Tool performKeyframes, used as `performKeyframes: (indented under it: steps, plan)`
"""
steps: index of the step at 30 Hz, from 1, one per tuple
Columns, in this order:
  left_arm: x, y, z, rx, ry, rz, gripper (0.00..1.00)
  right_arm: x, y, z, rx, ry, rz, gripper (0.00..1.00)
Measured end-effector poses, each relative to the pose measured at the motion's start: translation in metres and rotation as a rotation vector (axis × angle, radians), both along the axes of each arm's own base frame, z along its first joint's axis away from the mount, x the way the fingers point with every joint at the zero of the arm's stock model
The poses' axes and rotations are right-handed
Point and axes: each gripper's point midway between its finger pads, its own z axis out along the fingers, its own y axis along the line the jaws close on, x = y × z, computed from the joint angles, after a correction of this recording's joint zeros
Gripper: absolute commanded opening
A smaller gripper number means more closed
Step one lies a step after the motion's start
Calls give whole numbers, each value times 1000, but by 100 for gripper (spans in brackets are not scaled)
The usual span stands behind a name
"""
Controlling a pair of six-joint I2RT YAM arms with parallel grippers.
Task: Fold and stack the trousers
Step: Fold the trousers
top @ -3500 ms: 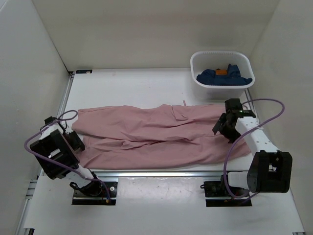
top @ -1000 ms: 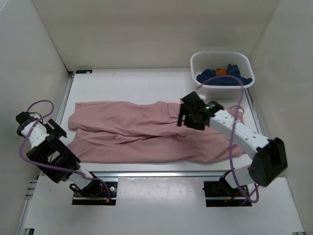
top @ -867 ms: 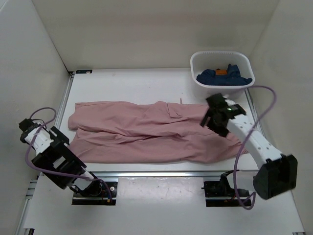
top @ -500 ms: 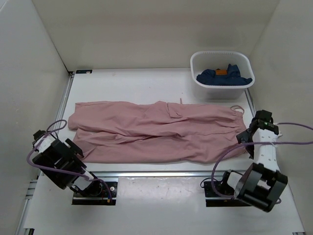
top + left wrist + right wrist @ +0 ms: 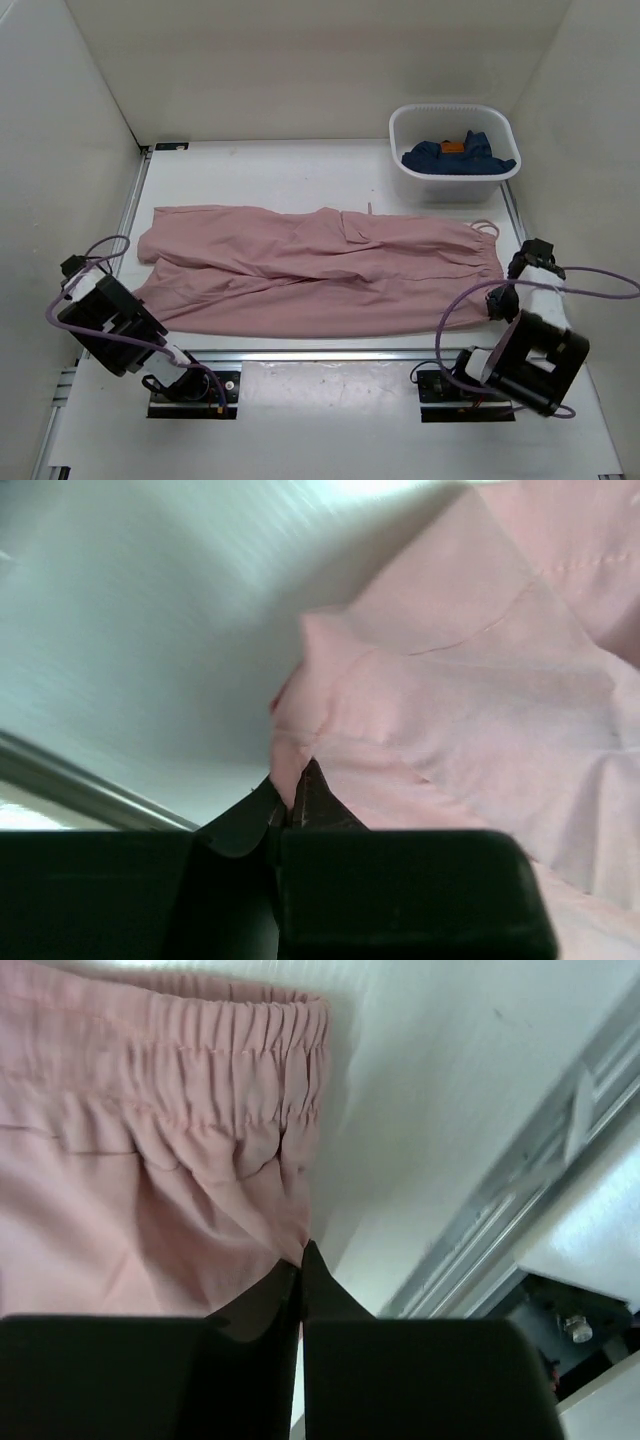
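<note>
The dusty-pink trousers [image 5: 320, 270] lie spread flat across the table, leg cuffs at the left and the elastic waist at the right. A drawstring loop [image 5: 486, 227] lies by the waist. My left gripper [image 5: 138, 300] sits at the near-left cuff. In the left wrist view it [image 5: 293, 792] is shut on a pinched fold of the pink cloth [image 5: 480, 680]. My right gripper [image 5: 497, 298] is at the near-right waist corner. In the right wrist view it [image 5: 301, 1260] is shut on the edge of the cloth just below the gathered waistband [image 5: 200, 1050].
A white basket [image 5: 400, 125] stands at the back right with dark blue garments [image 5: 458, 158] inside. A metal rail [image 5: 330, 352] runs along the table's near edge. White walls enclose the left, back and right sides.
The right arm swung from over the right part of the trousers to the near-right waist corner. The left arm moved to the near-left cuff. Both grippers went from open to shut on the cloth.
</note>
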Motion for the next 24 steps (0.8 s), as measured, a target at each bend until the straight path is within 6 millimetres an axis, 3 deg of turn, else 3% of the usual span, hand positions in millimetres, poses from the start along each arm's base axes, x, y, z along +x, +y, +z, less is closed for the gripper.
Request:
performKeyframes:
  steps: [5,7,9,10,12,13,14,15,17,20,24]
  plan:
    - [-3,23,21,69,-38,71,14,-10,11,35,-43,-121,-45,0]
    - [-5,31,32,98,-39,90,14,-16,19,39,-31,-137,-78,0]
    - [-6,37,40,118,-38,98,14,-26,26,35,-11,-122,-131,6]
    - [-6,39,43,125,-34,101,24,-32,29,31,-2,-104,-157,20]
    - [-8,42,46,139,-21,99,58,-44,33,25,7,-63,-221,55]
    - [-10,43,47,141,-11,100,70,-49,33,24,-1,-46,-246,69]
    - [-12,44,48,139,1,102,75,-52,32,24,-12,-33,-267,79]
    - [-13,43,49,133,11,106,81,-55,30,24,-24,-22,-280,81]
    - [-13,40,51,107,16,109,83,-57,26,31,-51,-13,-294,82]
    - [-5,34,58,94,-8,80,86,-39,11,55,-114,-73,-258,82]
    - [29,-1,61,111,-62,-114,89,19,-2,96,-186,-223,-94,82]
